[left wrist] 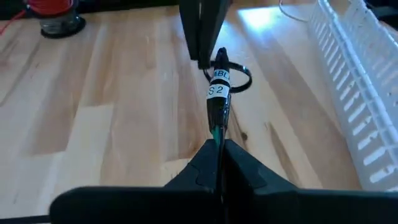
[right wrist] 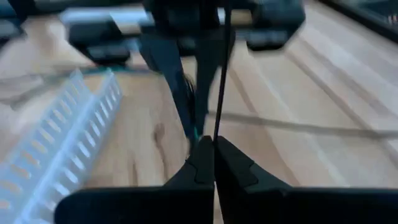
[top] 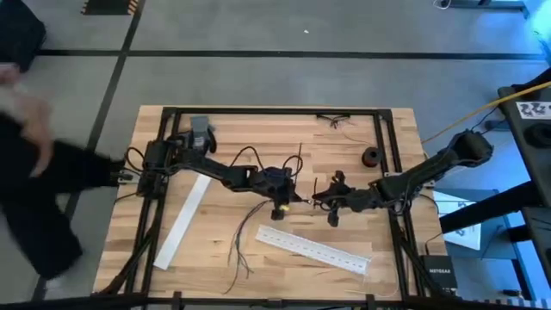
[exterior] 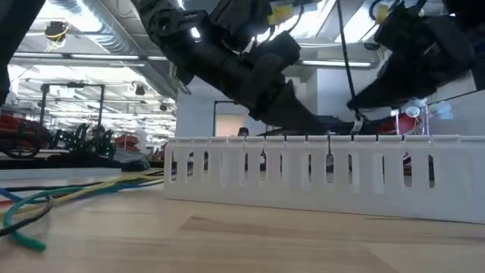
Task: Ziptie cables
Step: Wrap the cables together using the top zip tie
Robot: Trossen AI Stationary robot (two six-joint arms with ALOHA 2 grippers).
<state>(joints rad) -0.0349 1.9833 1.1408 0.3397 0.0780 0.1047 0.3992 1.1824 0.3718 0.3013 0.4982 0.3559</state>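
Observation:
The cables are a loose dark bundle. It trails over the wood from my left gripper toward the near edge. Its end carries a white label and a black zip tie loop. My left gripper is shut on this end at mid-table. My right gripper stands just to the right of it, facing it. In its wrist view my right gripper is shut on a thin black strip, the tie's tail. In the low view both arms hang above a white perforated strip. My left gripper pinches the cables between its two fingers just behind the labelled end. It comes from the table's left, slanting down. The labelled end juts out past the fingertips toward my right gripper; the rest of the bundle trails slack onto the table. My right gripper pinches the thin black strip between its two fingertips, coming from the table's right. The strip runs upward from the fingers.
One white perforated strip lies near the front, a plain white one at the left. A red and black spool stands at the far right, with loose thin strips at the far edge. A person stands beyond the table's left edge.

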